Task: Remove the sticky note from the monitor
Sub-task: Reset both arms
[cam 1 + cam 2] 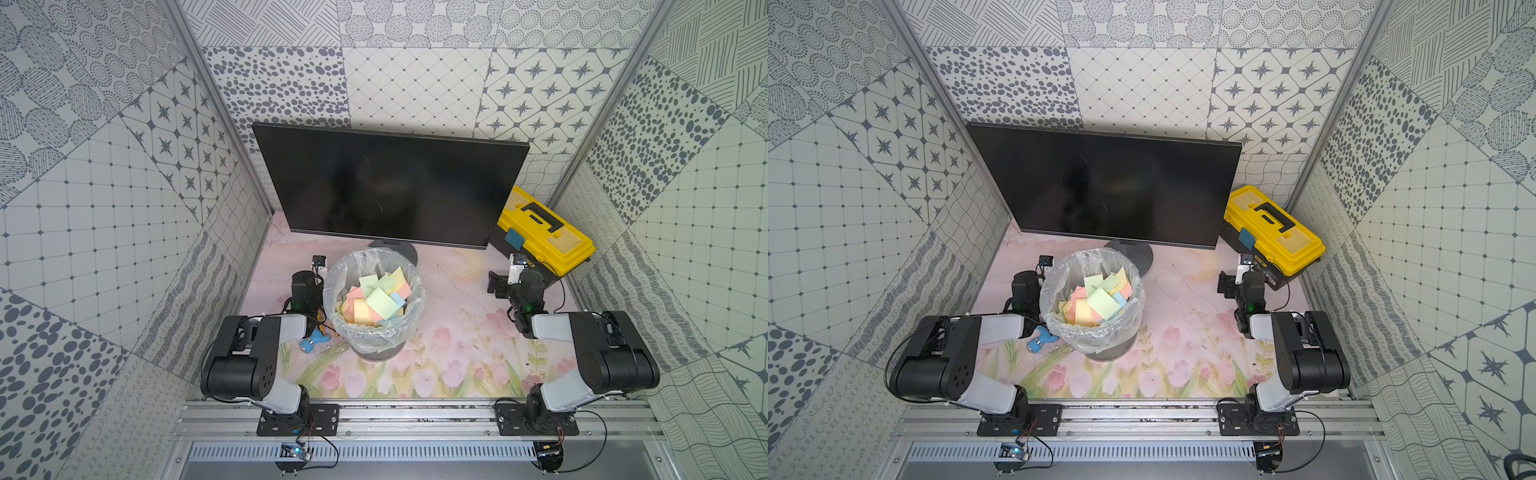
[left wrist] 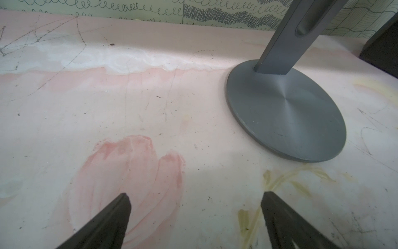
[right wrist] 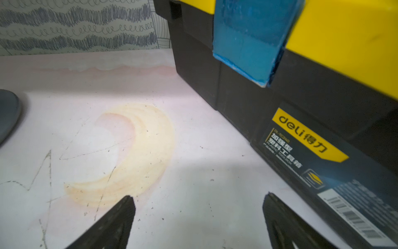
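The monitor [image 1: 390,183] [image 1: 1104,187] stands at the back of the table, its black screen facing me. No sticky note shows on that screen. Its round grey stand base [image 2: 286,112] lies ahead of my left gripper [image 2: 195,198], which hovers low over the pink mat, open and empty. My right gripper [image 3: 199,200] is also open and empty, low over the mat beside the toolbox [image 3: 344,43]. An edge of the stand base [image 3: 8,112] shows in the right wrist view. In both top views the arms are folded low on either side of the bin.
A bin [image 1: 376,254] [image 1: 1092,254] with a clear liner holds several coloured paper squares in front of the monitor. A yellow and black toolbox [image 1: 544,232] with a blue flap [image 3: 252,43] sits at the back right. A small blue object [image 1: 313,340] lies by the left arm.
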Motion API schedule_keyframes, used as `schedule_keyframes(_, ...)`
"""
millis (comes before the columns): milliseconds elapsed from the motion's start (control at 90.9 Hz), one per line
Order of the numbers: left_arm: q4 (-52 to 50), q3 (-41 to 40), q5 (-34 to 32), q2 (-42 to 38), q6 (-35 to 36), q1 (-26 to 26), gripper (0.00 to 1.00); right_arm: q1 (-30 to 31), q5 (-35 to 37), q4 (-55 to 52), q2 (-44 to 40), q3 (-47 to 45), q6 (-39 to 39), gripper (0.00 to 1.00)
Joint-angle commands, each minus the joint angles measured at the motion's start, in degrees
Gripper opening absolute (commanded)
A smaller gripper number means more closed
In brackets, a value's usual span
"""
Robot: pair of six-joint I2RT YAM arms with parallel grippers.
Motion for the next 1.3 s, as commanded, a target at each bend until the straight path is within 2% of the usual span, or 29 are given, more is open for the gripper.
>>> schedule_keyframes(0,2.61,-0.18,-0.10,0.05,-0.78,-0.15,0.99,-0.41,-2.61,5.86,0.08,-0.90,-0.76,0.97)
schedule_keyframes(198,2.59,-0.15,-0.10,0.06,-0.81,-0.13,0.99,0.50,-0.53,6.45,0.17,-1.09,-1.12,0.97)
schedule_keyframes(1288,2.57,-0.15,-0.17,0.08,-0.79,-0.10,0.99,0.51,-0.62,6.47,0.17,-1.10,-1.10,0.97)
